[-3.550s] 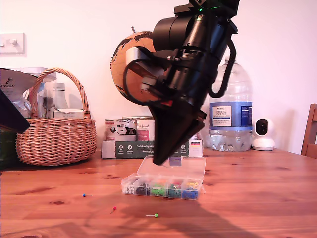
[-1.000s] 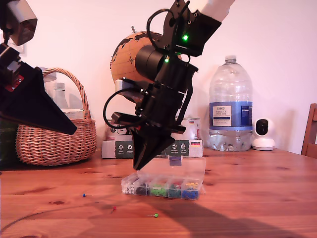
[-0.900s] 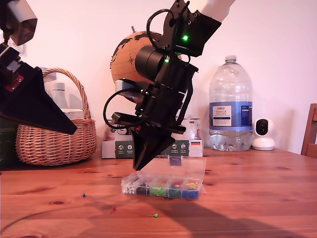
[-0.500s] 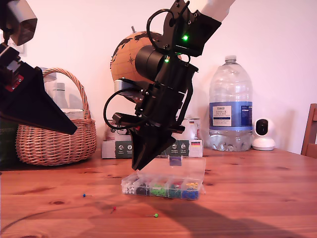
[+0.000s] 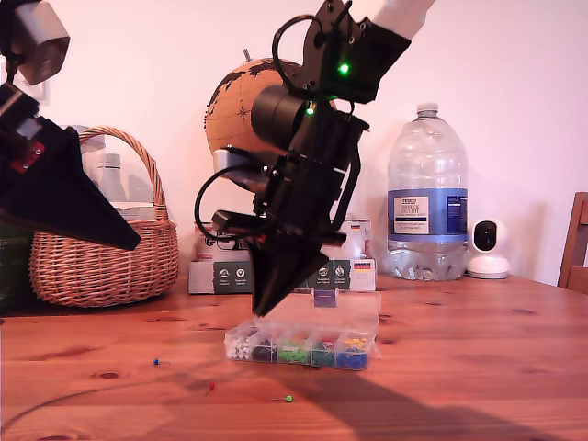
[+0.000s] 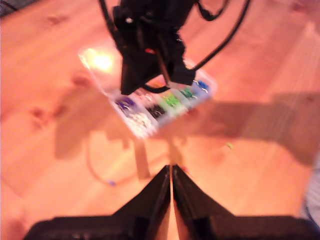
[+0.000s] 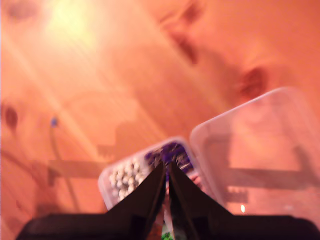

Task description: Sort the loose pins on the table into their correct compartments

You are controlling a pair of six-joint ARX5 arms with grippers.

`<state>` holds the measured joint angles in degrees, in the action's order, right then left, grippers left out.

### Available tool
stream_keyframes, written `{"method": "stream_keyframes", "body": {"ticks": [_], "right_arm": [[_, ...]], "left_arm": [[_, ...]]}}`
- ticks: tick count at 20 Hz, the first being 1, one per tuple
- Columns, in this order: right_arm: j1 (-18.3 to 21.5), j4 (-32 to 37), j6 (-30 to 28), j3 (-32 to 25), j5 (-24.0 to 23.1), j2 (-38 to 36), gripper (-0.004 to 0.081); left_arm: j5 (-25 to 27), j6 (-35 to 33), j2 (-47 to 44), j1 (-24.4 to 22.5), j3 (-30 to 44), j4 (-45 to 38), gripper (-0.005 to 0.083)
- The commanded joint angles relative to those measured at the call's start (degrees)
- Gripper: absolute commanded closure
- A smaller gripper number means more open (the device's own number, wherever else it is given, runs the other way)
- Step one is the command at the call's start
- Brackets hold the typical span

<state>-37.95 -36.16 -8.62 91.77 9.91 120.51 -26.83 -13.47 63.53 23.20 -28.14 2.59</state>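
One green pin (image 5: 288,399), shaft lying flat, pointing exterior view's left

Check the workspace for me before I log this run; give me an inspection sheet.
Surface: the table, bare knotty wood, no spills seen.
Job's things: clear box with its lid open and pins sorted by colour; blue pin, red pin and green pin loose in front of it.
Clutter: nothing seen on the working area.
Grippers: my first gripper raised at the exterior view's left, jaws together; my second gripper above the box, jaws together.
Cables: black cable loop on the second arm, clear of the table.
Surroundings: wicker basket, globe, water bottle, small white camera along the wall.
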Motion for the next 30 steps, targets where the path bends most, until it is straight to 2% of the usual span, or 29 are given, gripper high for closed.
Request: {"method": "stream_keyframes", "body": {"ticks": [1, 4, 10, 16, 22, 24, 26, 28, 29, 30], "right_arm": [[-0.5, 0.33, 1.68, 0.46, 0.0, -3.56, 0.0783], [-0.74, 1.97, 3.26, -0.39, -0.13, -5.11, 0.0783], [-1.77, 6.99, 4.35, -6.14, -3.1, -11.41, 0.0783], [-2.29, 7.17, 4.28, -12.02, -3.52, -17.59, 0.0783], [-3.89, 5.77, 3.54, -21.62, -3.32, -23.58, 0.0783], [-4.5, 0.35, 0.22, -21.7, -2.32, -23.71, 0.0783], [-5.2, -4.68, -2.69, -21.7, -2.47, -23.69, 0.0782], [-5.92, -5.55, -0.26, -21.68, -2.32, -23.71, 0.0782], [-5.9, -5.6, -0.72, -21.62, -1.81, -23.71, 0.0782], [-5.9, -6.16, -3.65, -21.62, -1.49, -23.67, 0.0782]], "left_arm": [[0.33, -0.04, 0.13, -0.35, -0.39, -1.79, 0.0797], [0.31, -0.07, 0.13, -1.33, -0.39, -2.05, 0.0797], [0.17, -0.55, 0.13, -2.47, -0.39, -2.67, 0.0797], [-5.29, -0.5, 0.13, -2.14, -0.39, -2.12, 0.0797], [-11.47, -1.31, 0.13, 3.28, -0.39, 6.34, 0.0797], [-10.86, -3.89, 0.13, 7.1, -0.39, 10.78, 0.0797], [-7.76, -4.76, 0.13, 10.84, -0.39, 13.6, 0.0797], [-5.22, -4.74, 0.13, 13.14, -0.39, 14.71, 0.0797], [-4.98, -4.76, 0.13, 13.73, -0.39, 14.69, 0.0797], [-4.46, -4.76, 0.13, 14.01, -0.39, 14.8, 0.0797]]}}
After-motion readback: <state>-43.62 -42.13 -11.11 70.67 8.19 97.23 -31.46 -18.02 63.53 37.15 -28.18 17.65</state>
